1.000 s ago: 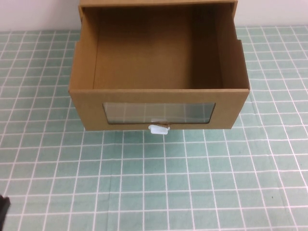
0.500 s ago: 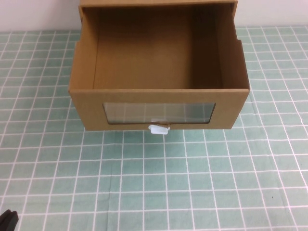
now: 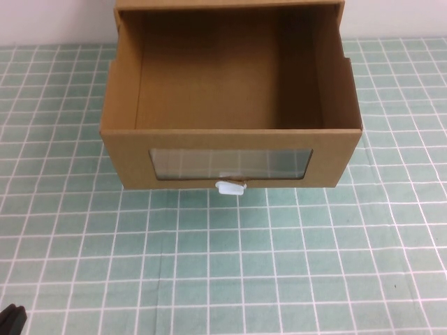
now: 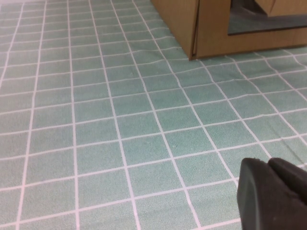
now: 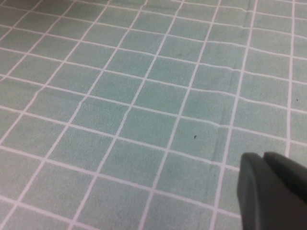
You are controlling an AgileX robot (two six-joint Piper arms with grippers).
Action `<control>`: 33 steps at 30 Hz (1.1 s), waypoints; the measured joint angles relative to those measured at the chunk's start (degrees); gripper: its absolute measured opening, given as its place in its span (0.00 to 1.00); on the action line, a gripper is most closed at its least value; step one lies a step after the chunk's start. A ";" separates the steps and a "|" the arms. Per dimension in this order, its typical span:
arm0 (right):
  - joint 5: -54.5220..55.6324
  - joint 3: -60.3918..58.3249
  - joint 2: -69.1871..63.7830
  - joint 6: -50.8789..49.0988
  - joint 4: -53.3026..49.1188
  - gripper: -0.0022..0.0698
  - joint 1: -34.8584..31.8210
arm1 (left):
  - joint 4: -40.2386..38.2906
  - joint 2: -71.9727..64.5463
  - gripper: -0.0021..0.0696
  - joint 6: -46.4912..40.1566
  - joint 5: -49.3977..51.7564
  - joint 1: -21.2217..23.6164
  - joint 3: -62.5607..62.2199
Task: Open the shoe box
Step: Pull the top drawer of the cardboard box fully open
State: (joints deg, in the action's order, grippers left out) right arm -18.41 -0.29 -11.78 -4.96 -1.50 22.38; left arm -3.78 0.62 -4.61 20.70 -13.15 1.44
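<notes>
Green checked cloth (image 3: 279,265) covers the table, with a pale wall (image 3: 42,21) behind. On it sits the shoe box (image 3: 334,91), a cardboard type with a hinged lid. Its lid is raised at the back and the inside looks empty. A clear window (image 3: 230,164) is set in the box's front, with a white pull tab (image 3: 229,187) just below it.

The left gripper (image 4: 269,167) is low over the cloth, well in front of the box and off to its left, clenched on nothing. The right gripper (image 5: 265,160) sees only cloth, away from the box, and is clenched too.

The box looks open already. Any further tug on the tab could drag the box. A careless arm swing past the front could shove the light box askew.
</notes>
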 joint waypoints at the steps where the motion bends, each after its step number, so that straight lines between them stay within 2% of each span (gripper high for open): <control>1: 0.00 0.00 0.00 0.00 0.00 0.01 0.00 | 0.00 0.00 0.02 0.00 0.00 0.00 0.00; 11: -0.25 0.00 1.14 0.09 0.00 0.01 -0.89 | 0.00 0.00 0.02 0.00 0.00 0.00 0.00; 18: -4.95 0.00 11.46 0.09 0.00 0.01 -10.96 | 0.00 0.10 0.02 0.09 0.00 0.00 0.00; 23: -5.50 -1.05 12.26 0.09 -0.36 0.01 -17.43 | 0.00 0.10 0.02 0.09 0.10 0.00 0.00; 33: -5.40 -1.05 12.35 0.09 -0.36 0.01 -18.85 | 0.00 0.10 0.02 0.09 0.10 0.00 0.00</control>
State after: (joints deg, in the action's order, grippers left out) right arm -23.81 -1.35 0.57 -4.87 -1.87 3.53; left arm -3.78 0.72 -4.52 20.80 -13.15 1.44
